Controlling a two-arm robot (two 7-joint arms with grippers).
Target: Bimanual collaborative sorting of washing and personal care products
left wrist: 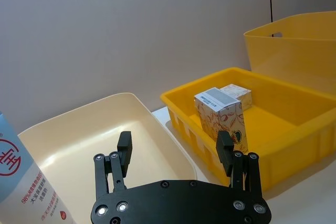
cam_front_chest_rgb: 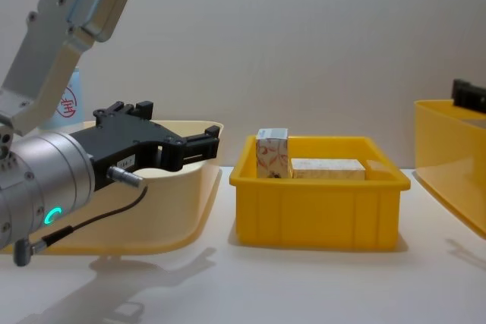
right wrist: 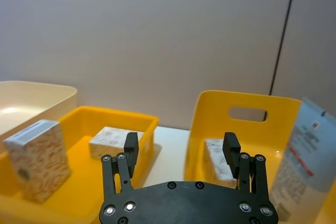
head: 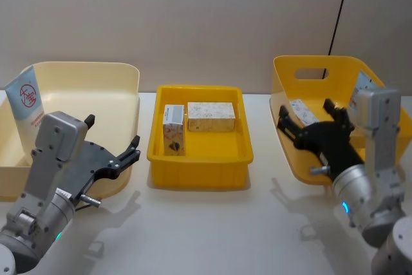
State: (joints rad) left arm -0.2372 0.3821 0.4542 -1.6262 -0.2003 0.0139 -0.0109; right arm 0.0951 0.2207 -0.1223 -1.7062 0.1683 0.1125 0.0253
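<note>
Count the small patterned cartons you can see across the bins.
3: an upright carton and a flat carton in the middle tray, a third carton in the right bin. More may be hidden.

The pale-blue tube [left wrist: 23, 182] reads "98%" in red.

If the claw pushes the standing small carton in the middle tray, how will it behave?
The upright carton is taller than wide, so a high push probably tips it. It looks like thin cardboard, likely light and crushable. The flat carton beside it seems more stable.

2 cartons [cam_front_chest_rgb: 304, 161] in tray [cam_front_chest_rgb: 315, 210].
</note>
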